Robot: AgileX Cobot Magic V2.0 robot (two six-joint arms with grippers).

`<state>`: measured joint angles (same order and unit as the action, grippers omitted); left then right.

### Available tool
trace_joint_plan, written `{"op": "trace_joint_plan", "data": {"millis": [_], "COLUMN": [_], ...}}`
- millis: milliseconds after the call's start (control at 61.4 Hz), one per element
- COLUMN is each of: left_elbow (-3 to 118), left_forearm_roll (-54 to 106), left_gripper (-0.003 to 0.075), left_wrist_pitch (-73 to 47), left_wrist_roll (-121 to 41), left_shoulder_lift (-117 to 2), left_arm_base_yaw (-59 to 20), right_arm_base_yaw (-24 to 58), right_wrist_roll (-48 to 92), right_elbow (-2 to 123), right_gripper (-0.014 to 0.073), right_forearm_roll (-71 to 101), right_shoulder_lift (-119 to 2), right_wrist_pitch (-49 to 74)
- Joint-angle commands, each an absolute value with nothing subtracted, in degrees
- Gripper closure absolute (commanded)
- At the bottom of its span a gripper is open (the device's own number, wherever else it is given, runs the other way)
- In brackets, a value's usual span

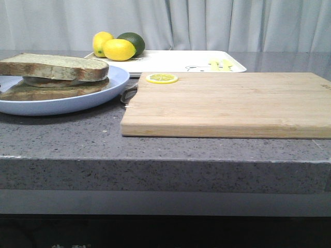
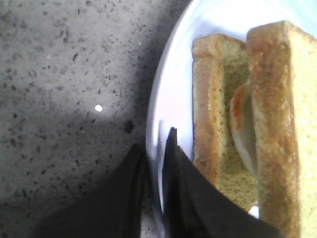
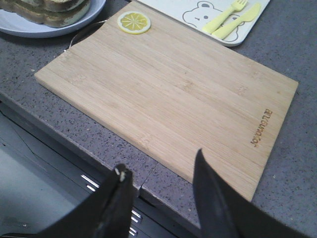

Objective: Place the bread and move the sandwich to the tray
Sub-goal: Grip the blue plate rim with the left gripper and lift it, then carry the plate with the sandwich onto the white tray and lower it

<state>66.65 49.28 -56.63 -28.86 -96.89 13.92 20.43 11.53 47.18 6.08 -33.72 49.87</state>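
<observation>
Speckled grey stone table before pale curtains

The left pincer [image 2: 154, 148] gripped the pale-blue plate [image 1: 67, 101] rim bearing the sandwich [image 1: 54, 75]; the right pincer [image 3: 161, 181] hung wide over the cutting board [image 1: 227, 103]. Behind lay the tray [image 1: 176, 59].

The left gripper [image 2: 154, 148] has its two dark fingers pinched close on the plate [image 2: 168, 99] rim — one each side. The right gripper [image 3: 161, 173] hangs with fingers wide apart — holding nothing.
</observation>
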Motion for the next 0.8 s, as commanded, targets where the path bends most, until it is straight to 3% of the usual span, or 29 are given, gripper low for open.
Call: {"op": "trace_joint_plan", "data": {"millis": [0,407,781], "left_elbow": [68.40,79.65,97.39], "left_forearm_roll": [53.63,54.82,54.91], "left_gripper": [0.0731,0.0738,0.0738], "left_wrist_pitch": [-58.12,-59.40,-54.90], "left_wrist_roll": [-29.59,-30.15,-14.36], "left_shoulder_lift": [-94.66,-94.65,-104.52], "left_arm_base_yaw": [13.88,9.41,2.63], "right_arm_base_yaw": [20.08,20.08,20.08], "right_wrist_roll": [11.50,11.50,11.50], "right_elbow": [48.56,48.56,48.56], "right_gripper": [0.0276,0.0276,0.0276], "right_forearm_roll": [5.76,5.76,5.82], "right_shoulder_lift": [-33.87,-33.87,-33.87], "right_wrist_pitch": [46.14,46.31,47.22]}}
